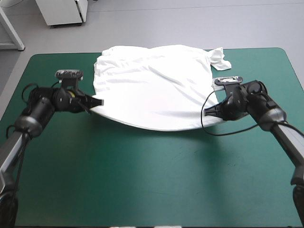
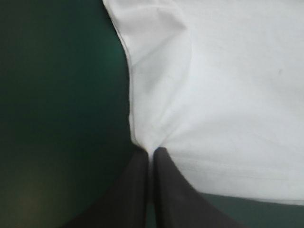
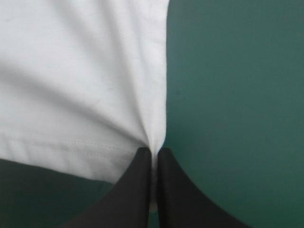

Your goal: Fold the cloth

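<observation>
The near half of the tabletop, under its teal-green cover, lies bare. Past it, the two arms reach in from either side toward the T-shirt.

The left tool pinches the near left corner of the T-shirt. In the left wrist view its black fingers stand all but together, with the cloth gathered into a small pucker between their tips where the side edge meets the hem. The right tool grips the near right corner in the same way: narrow, with a fold of white cloth caught between the tips and the stitched hem running off to one side.

Between the two tools the hem hangs in a shallow curve bowed toward the near edge, with a dark shadow on the cover beneath it.

Beyond the tools, the T-shirt spreads mostly flat with soft wrinkles across the far middle of the tabletop, reaching its far edge. A sleeve sticks out, rumpled, at the far right corner.
</observation>
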Robot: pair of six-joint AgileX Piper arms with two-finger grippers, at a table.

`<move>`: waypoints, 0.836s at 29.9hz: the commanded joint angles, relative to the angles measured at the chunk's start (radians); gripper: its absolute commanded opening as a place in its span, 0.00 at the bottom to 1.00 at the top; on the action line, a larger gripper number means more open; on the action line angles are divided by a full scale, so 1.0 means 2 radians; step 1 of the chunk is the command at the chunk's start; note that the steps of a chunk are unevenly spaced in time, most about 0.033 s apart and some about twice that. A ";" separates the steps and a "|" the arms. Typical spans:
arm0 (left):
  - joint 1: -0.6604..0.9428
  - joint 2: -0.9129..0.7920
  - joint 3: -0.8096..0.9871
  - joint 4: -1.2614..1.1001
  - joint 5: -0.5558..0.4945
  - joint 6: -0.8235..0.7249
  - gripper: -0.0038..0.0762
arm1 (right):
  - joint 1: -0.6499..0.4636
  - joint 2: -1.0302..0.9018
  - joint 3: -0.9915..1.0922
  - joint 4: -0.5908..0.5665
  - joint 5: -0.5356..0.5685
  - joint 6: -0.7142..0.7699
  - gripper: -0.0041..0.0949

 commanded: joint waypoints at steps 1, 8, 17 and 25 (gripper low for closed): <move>-0.001 -0.097 0.088 -0.009 -0.053 -0.009 0.02 | -0.002 -0.072 0.057 -0.005 -0.028 0.009 0.04; -0.001 -0.200 0.203 -0.007 -0.018 -0.008 0.02 | 0.008 -0.184 0.188 0.019 -0.027 0.015 0.04; -0.001 -0.323 0.308 -0.035 0.080 0.005 0.02 | 0.041 -0.313 0.302 0.025 0.035 0.061 0.04; -0.001 -0.436 0.325 -0.041 0.202 0.005 0.02 | 0.043 -0.387 0.348 0.048 0.097 0.072 0.04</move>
